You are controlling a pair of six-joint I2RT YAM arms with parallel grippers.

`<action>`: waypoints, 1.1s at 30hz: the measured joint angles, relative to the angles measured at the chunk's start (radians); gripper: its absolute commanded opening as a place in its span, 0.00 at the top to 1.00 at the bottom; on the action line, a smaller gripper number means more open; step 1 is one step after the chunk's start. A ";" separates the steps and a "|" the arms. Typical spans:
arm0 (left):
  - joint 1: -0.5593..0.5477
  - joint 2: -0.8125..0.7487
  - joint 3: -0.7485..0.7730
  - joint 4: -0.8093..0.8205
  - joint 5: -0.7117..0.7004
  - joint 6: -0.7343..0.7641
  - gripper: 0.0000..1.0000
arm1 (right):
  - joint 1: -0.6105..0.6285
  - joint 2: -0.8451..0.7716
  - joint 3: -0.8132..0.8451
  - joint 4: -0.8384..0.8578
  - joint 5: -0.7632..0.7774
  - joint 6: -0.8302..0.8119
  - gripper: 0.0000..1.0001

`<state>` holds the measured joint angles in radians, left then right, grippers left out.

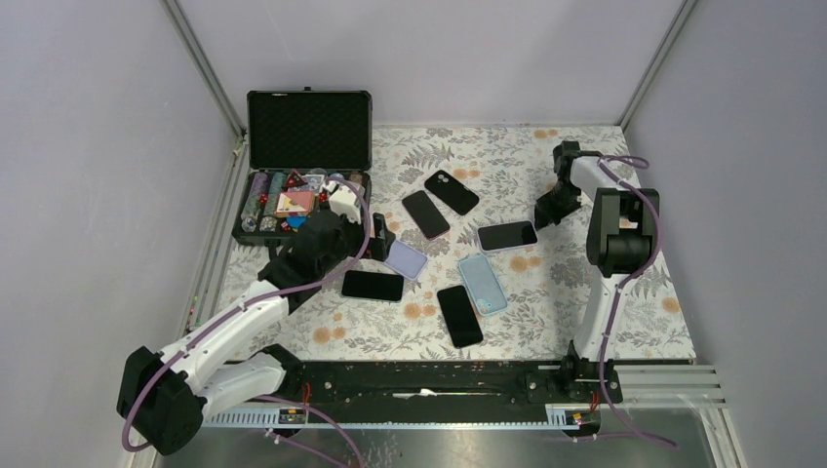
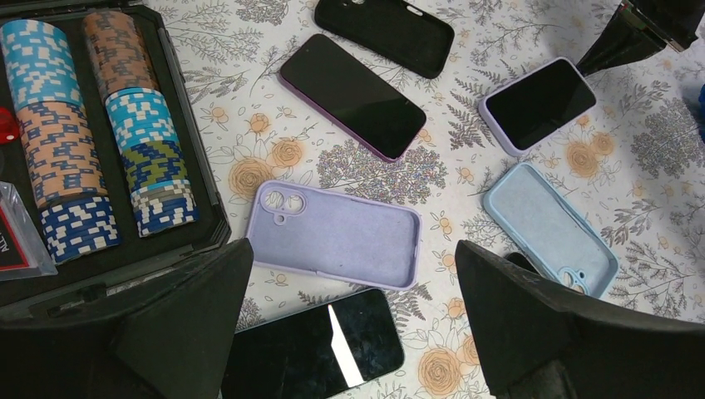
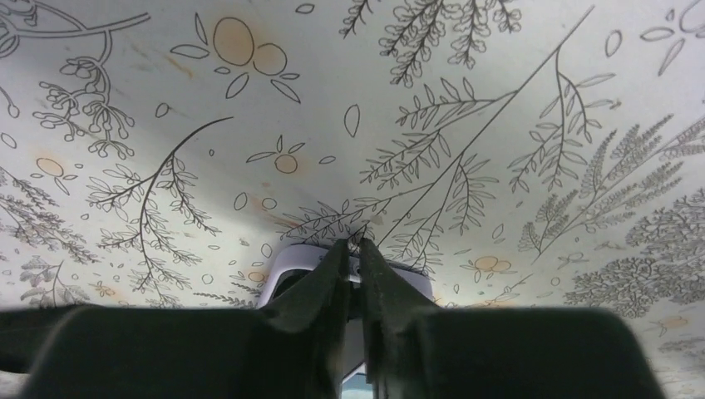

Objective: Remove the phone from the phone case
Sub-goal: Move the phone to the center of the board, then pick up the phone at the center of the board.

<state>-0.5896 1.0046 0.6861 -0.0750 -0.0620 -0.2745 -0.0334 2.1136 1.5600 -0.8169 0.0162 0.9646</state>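
Right wrist: right gripper point(image 3: 356, 248) is closed at rim of cased phone point(image 1: 507, 236), presumably for prying; left gripper point(image 2: 353, 249) is held open.

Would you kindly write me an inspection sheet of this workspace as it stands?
Surface: floral cloth, lying flat.
Job's things: cased phone, screen up, flat on the cloth.
Clutter: lilac case and blue case, both empty; black case; three loose phones; open chip box.
Grippers: left gripper jaws open above the lilac case; right gripper jaws shut at the cased phone's end.
Cables: purple cables along both arms, no snag seen.
Surroundings: grey walls, metal frame.
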 measured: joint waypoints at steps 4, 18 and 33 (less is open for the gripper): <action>0.000 -0.019 -0.010 0.003 0.002 -0.003 0.01 | 0.020 -0.003 0.029 -0.043 0.072 -0.080 0.17; 0.002 -0.043 -0.010 0.026 0.001 0.008 0.01 | 0.088 -0.120 0.108 -0.048 0.100 -0.435 0.00; 0.003 -0.039 -0.018 0.060 0.001 0.007 0.01 | 0.298 -0.037 0.114 -0.094 0.100 0.164 0.00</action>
<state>-0.5861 0.9657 0.6685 -0.0154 -0.0608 -0.2676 0.2646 2.0766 1.6741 -0.9108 0.1165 1.1282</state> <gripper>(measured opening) 0.985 0.995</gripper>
